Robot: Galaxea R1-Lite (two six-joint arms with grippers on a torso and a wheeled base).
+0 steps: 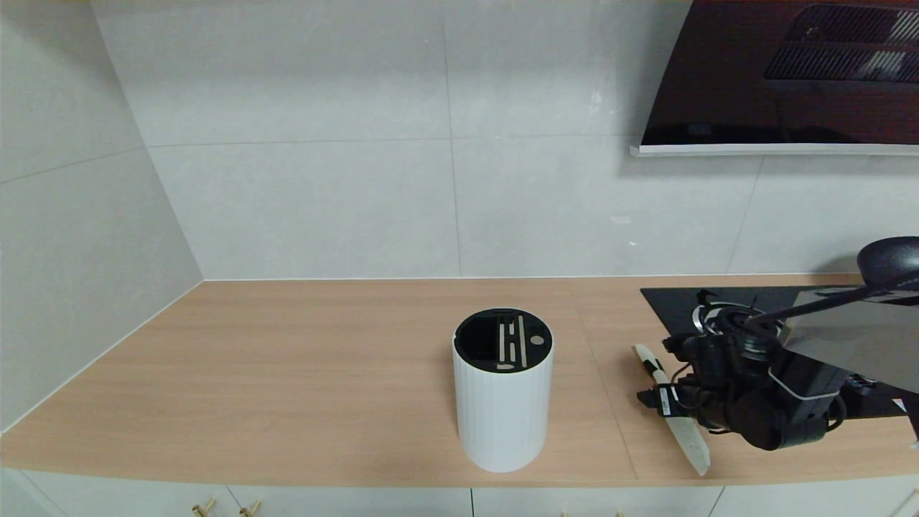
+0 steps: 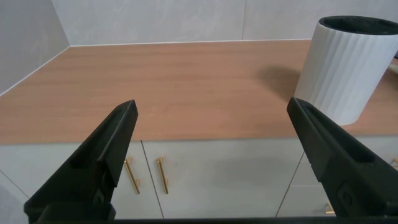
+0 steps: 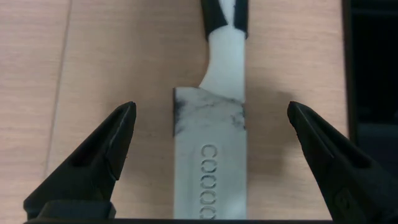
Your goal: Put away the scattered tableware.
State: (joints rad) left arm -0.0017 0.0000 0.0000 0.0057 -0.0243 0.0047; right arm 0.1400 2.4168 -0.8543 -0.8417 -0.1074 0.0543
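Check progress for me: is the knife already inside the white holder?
No, the knife lies flat on the counter, right of the holder, below the open right gripper.

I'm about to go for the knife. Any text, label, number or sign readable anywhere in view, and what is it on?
Nothing reads as clear text.
Knife blade: a row of small ring-shaped marks, cut off by the picture's edge; not readable as a word.
White tag on the right arm: print too small to read.
White holder: no text seen.
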